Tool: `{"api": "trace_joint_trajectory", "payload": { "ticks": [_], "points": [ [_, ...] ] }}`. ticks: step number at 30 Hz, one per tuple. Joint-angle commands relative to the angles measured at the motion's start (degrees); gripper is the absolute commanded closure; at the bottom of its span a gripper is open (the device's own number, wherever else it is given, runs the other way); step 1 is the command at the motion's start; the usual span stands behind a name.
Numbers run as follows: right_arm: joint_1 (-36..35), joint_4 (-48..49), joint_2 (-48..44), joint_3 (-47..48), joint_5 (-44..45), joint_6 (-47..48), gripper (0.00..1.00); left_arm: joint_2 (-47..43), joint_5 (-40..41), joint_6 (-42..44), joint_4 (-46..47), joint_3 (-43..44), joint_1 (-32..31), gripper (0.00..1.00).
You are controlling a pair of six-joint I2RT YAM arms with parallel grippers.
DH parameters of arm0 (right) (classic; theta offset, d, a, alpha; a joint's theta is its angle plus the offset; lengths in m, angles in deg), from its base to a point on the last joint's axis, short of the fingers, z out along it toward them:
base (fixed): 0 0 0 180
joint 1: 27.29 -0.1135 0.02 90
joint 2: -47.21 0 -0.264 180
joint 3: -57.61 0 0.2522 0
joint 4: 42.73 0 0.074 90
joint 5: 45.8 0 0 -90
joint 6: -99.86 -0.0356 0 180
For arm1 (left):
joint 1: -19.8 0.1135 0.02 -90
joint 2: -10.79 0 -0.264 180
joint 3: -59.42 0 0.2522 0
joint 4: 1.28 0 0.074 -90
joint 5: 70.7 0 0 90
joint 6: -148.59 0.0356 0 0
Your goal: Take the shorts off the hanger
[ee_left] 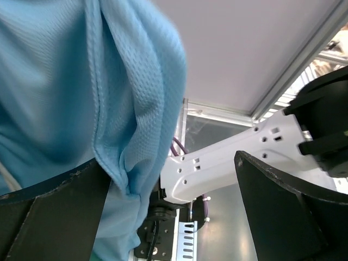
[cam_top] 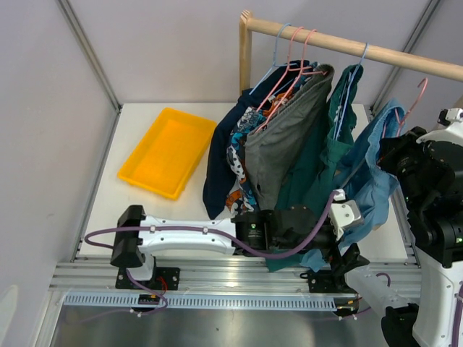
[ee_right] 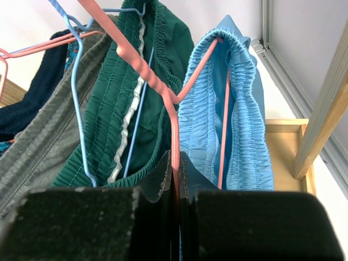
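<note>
We are clamping the hanger point(ee_right: 175, 117) in our right gripper point(ee_right: 177, 163) — left gripper point(ee_left: 171, 182) gaping empty, blue shorts point(ee_left: 81, 81) at nine o'clock.

Tips of right end effector point(ee_right: 176, 166) pinch pink hanger point(ee_right: 142, 66); light blue shorts point(ee_right: 242, 109) hang on it, teal green shorts point(ee_right: 103, 103) beside.

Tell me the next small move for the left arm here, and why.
Probably close the left gripper on the light blue shorts: its jaws stand open with a fold of that fabric hanging just inside one finger, while the right gripper is shut on the pink hanger carrying them, steadying it for a pull.
</note>
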Motion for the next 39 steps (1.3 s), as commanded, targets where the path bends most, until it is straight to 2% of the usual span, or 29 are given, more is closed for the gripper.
{"api": "trace_joint_trajectory", "payload": {
  "ticks": [1, 7, 10, 11, 12, 13, 14, 19, 22, 26, 29, 35, 39],
  "points": [
    [-0.28, 1.71, -0.31, 4.32, -1.15, -1.19, 1.00, 2.11, 1.92, 1.20, 3.60, 3.52, -0.23, 0.02],
    [-0.19, -1.54, -1.02, 6.43, -4.40, -3.12, 1.00, 5.89, 5.87, 1.99, 3.69, 7.30, -0.23, 0.21],
    [-0.10, -2.07, -1.54, 6.43, -4.66, -3.39, 1.00, 5.98, 8.33, 1.99, 3.96, 7.74, -0.23, 0.46],
    [-0.10, -2.24, -1.55, 6.17, -4.67, -3.30, 1.00, 5.81, 8.87, 1.90, 3.87, 7.74, -0.23, 0.67],
    [-0.10, -2.24, -1.63, 6.17, -4.67, -3.39, 1.00, 5.37, 9.22, 1.73, 3.69, 7.74, -0.23, 0.78],
    [-0.10, -2.33, -1.55, 6.00, -4.58, -3.39, 1.00, 5.10, 9.57, 1.47, 2.91, 7.74, -0.23, 0.96],
    [-0.10, -2.33, -1.63, 5.82, -4.40, -3.39, 1.00, 4.67, 10.27, 1.12, 2.47, 7.57, -0.32, 1.00],
    [-0.11, -1.02, -1.55, 4.68, -3.00, -3.04, 1.00, -1.03, 11.51, 0.58, -0.08, 3.19, -1.98, 1.00],
    [-0.19, 0.30, -0.76, 4.59, -1.42, -1.64, 1.00, -5.51, 13.26, 1.81, -0.61, -2.18, -5.93, 1.00],
    [-0.19, 2.06, 1.09, 5.11, 0.78, 0.65, 1.00, -8.25, 17.21, 3.66, -1.84, -7.54, -15.23, 1.00],
    [-0.19, 3.20, 2.84, 6.17, 2.71, 2.14, 1.00, -9.05, 18.10, 1.91, -1.76, -12.80, -19.37, 1.00],
    [-0.19, 4.17, 5.66, 9.41, 4.65, 3.38, 1.00, -8.18, 17.74, -2.49, 2.46, -17.83, -22.03, 1.00],
    [-0.19, 1.55, 6.63, 12.40, 3.07, 2.33, 1.00, -5.98, 20.47, -1.70, 2.64, -16.70, -21.42, 1.00]
  ]
}}
